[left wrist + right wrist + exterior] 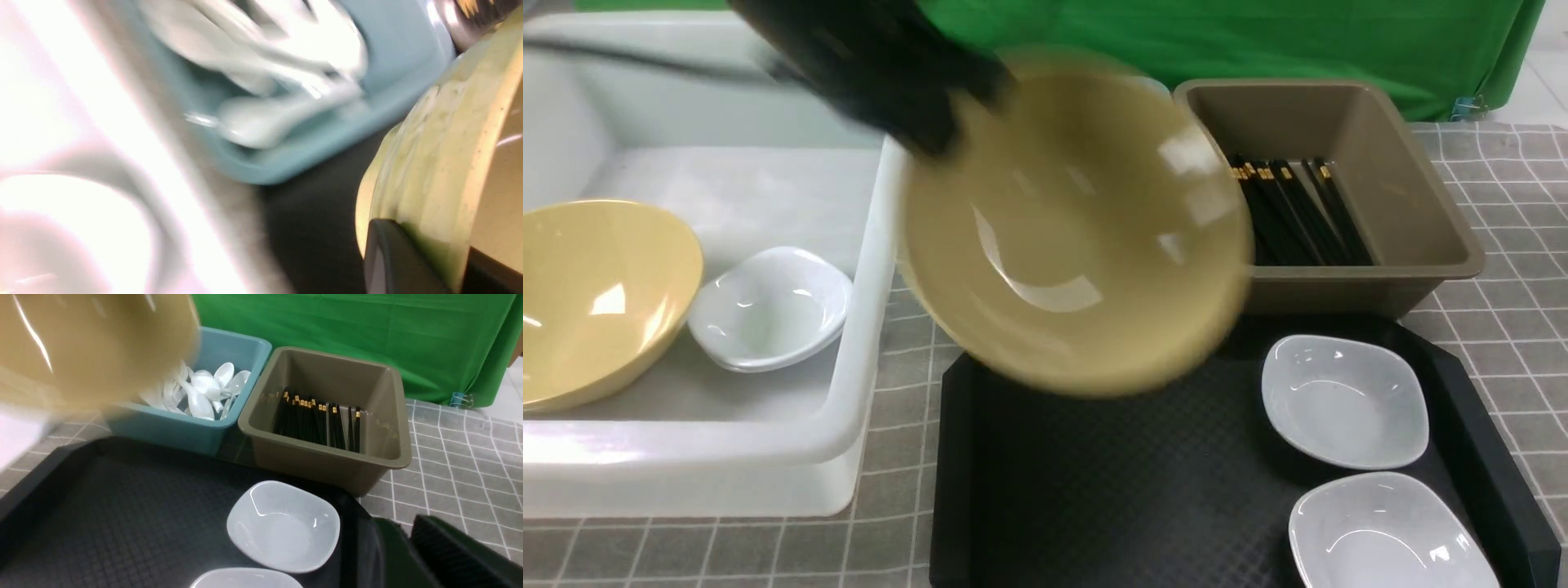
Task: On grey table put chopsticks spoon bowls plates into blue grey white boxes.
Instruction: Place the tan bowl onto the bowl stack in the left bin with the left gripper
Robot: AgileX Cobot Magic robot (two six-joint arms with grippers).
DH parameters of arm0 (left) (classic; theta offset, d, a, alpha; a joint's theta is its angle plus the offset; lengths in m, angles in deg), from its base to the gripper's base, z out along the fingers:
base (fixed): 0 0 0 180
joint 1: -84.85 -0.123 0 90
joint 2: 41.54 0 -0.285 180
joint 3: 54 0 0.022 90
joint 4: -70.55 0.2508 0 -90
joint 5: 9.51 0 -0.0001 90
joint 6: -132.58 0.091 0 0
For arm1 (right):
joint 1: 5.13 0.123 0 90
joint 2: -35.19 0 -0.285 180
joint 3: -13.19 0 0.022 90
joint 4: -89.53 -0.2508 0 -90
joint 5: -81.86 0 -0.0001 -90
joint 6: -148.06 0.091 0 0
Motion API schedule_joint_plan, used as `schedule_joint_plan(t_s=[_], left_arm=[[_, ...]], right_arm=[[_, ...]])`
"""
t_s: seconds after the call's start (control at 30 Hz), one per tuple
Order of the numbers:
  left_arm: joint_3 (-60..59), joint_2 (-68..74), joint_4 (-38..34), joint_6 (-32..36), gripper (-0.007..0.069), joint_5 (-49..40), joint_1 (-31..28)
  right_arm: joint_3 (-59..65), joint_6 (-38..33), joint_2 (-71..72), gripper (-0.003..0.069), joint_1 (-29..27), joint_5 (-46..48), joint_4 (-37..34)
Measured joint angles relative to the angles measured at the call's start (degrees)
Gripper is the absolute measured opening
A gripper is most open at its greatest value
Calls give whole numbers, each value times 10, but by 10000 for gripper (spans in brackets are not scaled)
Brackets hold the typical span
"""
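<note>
A mustard-yellow bowl hangs tilted and blurred above the black tray, between the white box and the grey box. My left gripper is shut on its rim; in the left wrist view one finger presses the bowl's wall. A second bowl and a white plate lie in the white box. Two plates sit on the tray. The chopsticks lie in the grey box. The spoons fill the blue box. My right gripper hovers empty by the tray's corner, jaws nearly together.
The black tray lies on the grey table in front of the blue and grey boxes. A green cloth hangs behind the boxes. The white box stands close against the tray's left side.
</note>
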Motion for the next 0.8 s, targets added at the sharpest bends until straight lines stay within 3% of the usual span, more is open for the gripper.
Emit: schedule_joint_plan(t_s=[0.2, 0.23, 0.27, 0.33, 0.47, 0.6, 0.8], left_arm=[[-49, -79, 16, 0, 15, -27, -263], [-57, -81, 13, 0, 15, -27, -273], [-94, -84, -12, 0, 15, -29, -352], [-138, -84, -51, 1, 15, -21, -442], [-225, -71, -175, 5, 15, 59, -574], [-299, -53, -260, 31, 15, 153, -614], [-329, -32, -267, 46, 17, 184, -598]], right_arm=[[0, 0, 0, 87, 0, -3, 0], [0, 0, 0, 88, 0, -3, 0], [0, 0, 0, 90, 0, -3, 0], [0, 0, 0, 90, 0, -4, 0], [0, 0, 0, 92, 0, -6, 0], [0, 0, 0, 95, 0, -6, 0], [0, 0, 0, 102, 0, -7, 0]])
